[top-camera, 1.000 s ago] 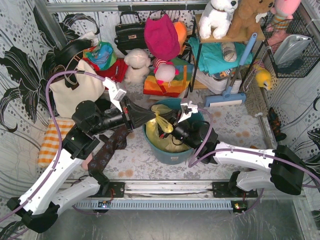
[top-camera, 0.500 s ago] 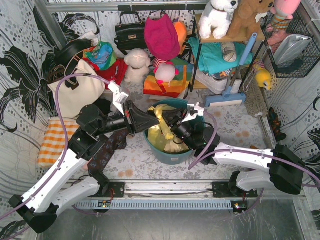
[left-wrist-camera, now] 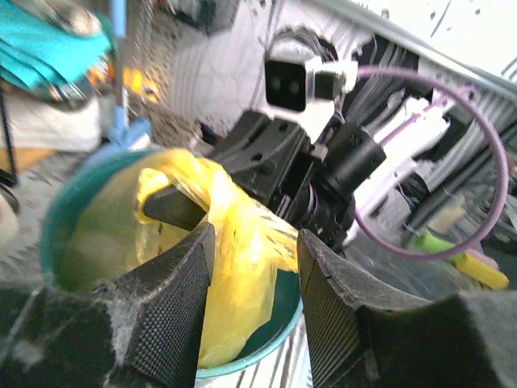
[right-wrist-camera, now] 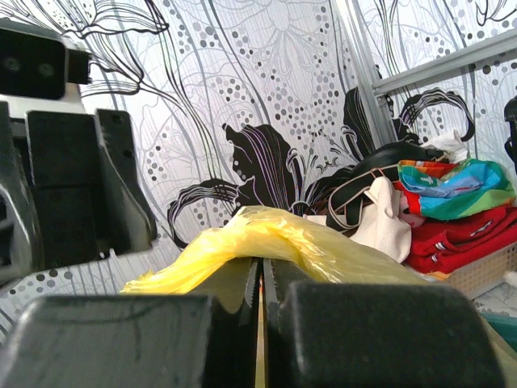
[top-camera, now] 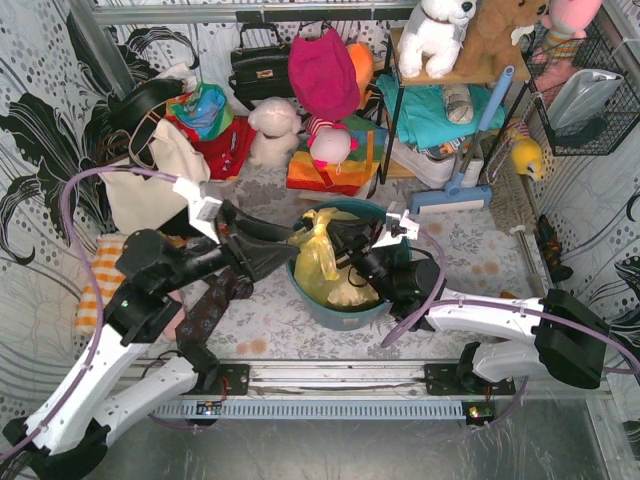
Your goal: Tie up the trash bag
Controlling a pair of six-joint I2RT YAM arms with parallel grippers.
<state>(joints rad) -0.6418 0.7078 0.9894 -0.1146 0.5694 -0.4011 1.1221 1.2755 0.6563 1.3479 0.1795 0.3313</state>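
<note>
right fingers (right-wrist-camera: 323, 315) clamp the gathered neck of the trash bag (top-camera: 318, 256) above the bin (top-camera: 335, 318), likely so the left fingers (left-wrist-camera: 170, 291), apart, can grab it

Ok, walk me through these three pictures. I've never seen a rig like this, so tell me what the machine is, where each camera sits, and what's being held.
These are two white robot arms bolted to the near edge of a table, each ending in a two-finger gripper. The wide picture looks down from above and behind them. The other two come from a small camera on each wrist, so you see that arm's own black fingers up close.

In the middle stands a round teal bin lined with a thin yellow trash bag. The right gripper is shut, pinching a gathered strip of the bag. The left gripper is open, with bag plastic showing in the gap between its fingers.

Along the back are a cream tote bag, a black handbag and soft toys.
</note>
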